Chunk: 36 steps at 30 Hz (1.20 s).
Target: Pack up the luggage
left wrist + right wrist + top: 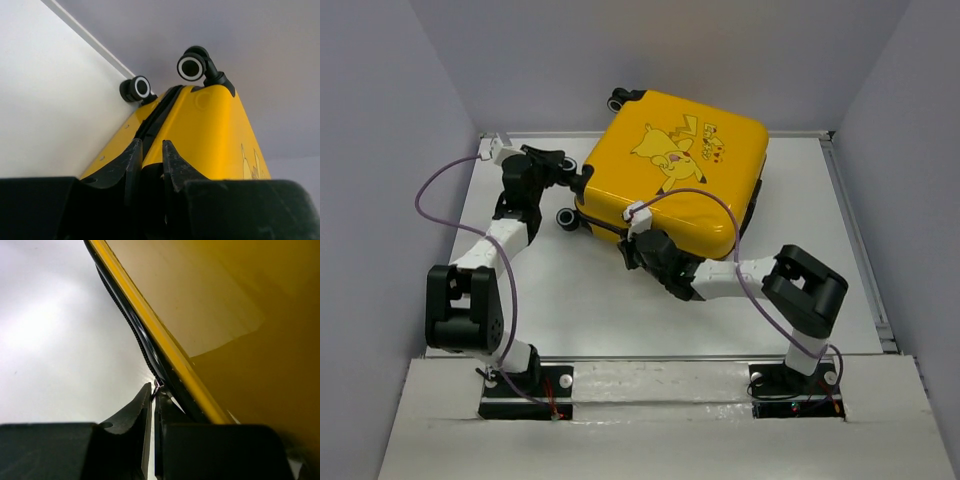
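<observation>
The luggage (670, 170) is a yellow hard-shell suitcase with a cartoon print, lying closed and slightly tilted at the back of the white table (570, 300). My left gripper (582, 185) is at its left side on the upper front wheel. In the left wrist view this gripper (152, 145) is closed on a black wheel of the luggage (210, 135), with two wheels (191, 67) beyond. My right gripper (632, 238) is at the front edge. In the right wrist view it (154, 389) pinches a small metal zipper pull (158, 385) on the black zipper (131, 325) of the luggage (225, 315).
Grey walls (390, 120) close in the table on the left, back and right. The suitcase's back-left wheel (620, 100) reaches the back wall. A purple cable (440, 190) loops off each arm. The arm bases (525, 390) stand on the near ledge.
</observation>
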Each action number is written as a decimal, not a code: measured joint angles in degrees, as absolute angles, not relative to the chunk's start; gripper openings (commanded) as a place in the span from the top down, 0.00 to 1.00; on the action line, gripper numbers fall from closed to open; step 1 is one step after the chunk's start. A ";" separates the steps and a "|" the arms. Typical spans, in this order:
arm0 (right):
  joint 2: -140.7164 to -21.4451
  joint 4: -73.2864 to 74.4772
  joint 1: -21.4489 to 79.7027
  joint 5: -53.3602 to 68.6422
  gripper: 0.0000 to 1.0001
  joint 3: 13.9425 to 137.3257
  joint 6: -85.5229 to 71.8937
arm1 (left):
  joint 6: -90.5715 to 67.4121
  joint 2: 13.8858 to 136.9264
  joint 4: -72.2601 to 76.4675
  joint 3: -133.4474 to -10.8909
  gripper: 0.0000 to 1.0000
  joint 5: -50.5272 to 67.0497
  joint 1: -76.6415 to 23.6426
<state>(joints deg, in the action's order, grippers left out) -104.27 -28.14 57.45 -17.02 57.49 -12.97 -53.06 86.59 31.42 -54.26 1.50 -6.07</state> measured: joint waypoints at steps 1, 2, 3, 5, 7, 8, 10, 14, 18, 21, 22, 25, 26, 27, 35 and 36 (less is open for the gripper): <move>-103.15 -29.56 57.41 -15.88 0.93 55.57 -12.88 | -52.90 85.34 30.83 -53.54 0.94 2.07 -6.02; -101.89 -30.46 57.41 -15.14 0.93 53.93 -12.88 | -52.75 83.59 29.91 -52.42 0.94 3.29 -6.04; -99.22 -31.16 57.39 -13.78 0.93 50.87 -13.50 | -52.77 82.52 29.39 -51.64 0.94 3.84 -6.09; -91.46 -30.61 56.95 -11.35 0.93 43.42 -15.73 | -52.82 77.67 26.92 -48.58 0.94 6.50 -7.44; -81.30 -26.09 56.58 -10.98 0.93 36.73 -17.32 | -52.80 73.69 25.17 -46.35 0.94 7.18 -10.94; -76.66 -23.38 56.25 -11.22 0.93 34.39 -17.63 | -52.88 71.37 24.34 -45.28 0.94 7.73 -14.11; -65.21 -14.61 53.80 -10.17 0.93 29.74 -18.37 | -53.15 68.82 24.53 -43.72 0.94 7.31 -19.11; -49.84 -1.85 45.12 -5.52 0.93 24.32 -18.85 | -54.06 66.70 29.19 -41.19 0.94 5.98 -30.28; -45.12 4.16 40.07 -2.39 0.93 23.81 -18.85 | -54.04 66.19 32.21 -38.85 0.94 1.50 -36.05; -47.05 2.31 39.94 -2.07 0.93 23.97 -19.33 | -53.63 66.11 33.85 -37.87 0.94 -2.17 -36.95; -49.04 0.36 40.66 -2.96 0.93 24.10 -19.68 | -53.54 66.30 34.17 -37.85 0.94 -3.25 -36.95; -56.18 -0.38 48.01 -12.56 0.93 27.49 -19.75 | -52.34 67.48 35.27 -37.87 0.94 -6.76 -36.64; -58.52 -0.30 49.82 -15.29 0.93 28.86 -19.75 | -51.96 67.81 35.64 -37.93 0.94 -8.34 -36.32; -62.26 -1.04 52.84 -16.99 0.93 30.85 -19.73 | -51.42 68.16 35.64 -38.09 0.94 -9.58 -35.57; -66.08 -4.64 62.41 -16.03 0.93 32.71 -21.10 | -52.45 68.53 32.97 -38.17 0.94 4.86 -34.22; -64.20 -4.75 62.61 -15.79 0.93 31.20 -21.71 | -52.56 68.49 32.95 -38.17 0.94 6.39 -33.58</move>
